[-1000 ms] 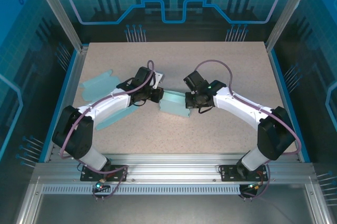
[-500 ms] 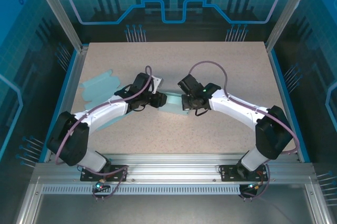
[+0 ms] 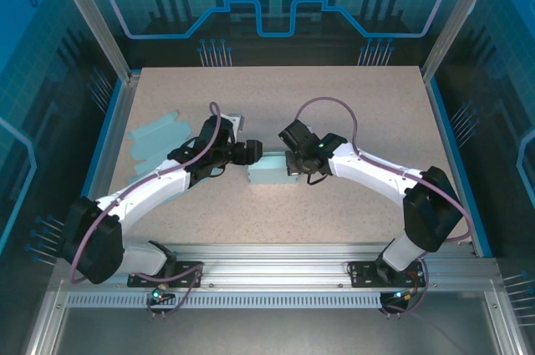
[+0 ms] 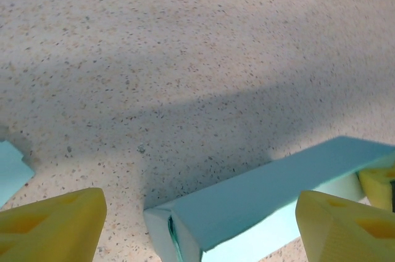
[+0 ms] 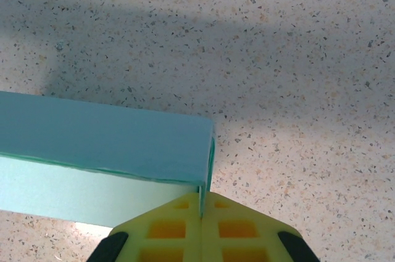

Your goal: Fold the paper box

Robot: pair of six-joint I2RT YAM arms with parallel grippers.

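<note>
Paper box (image 3: 269,173) sits near the middle of the speckled table (image 3: 359,104), between the two claws. The right claw (image 3: 292,163) is pressed fully closed, its yellow fingers (image 5: 166,228) pinching the thin wall at the box's right end. The left claw (image 3: 250,153) stands wide apart, straddling the box's left end and gripping nothing. Flat teal sheets (image 3: 155,134) lie well apart, at the table's left side.
</note>
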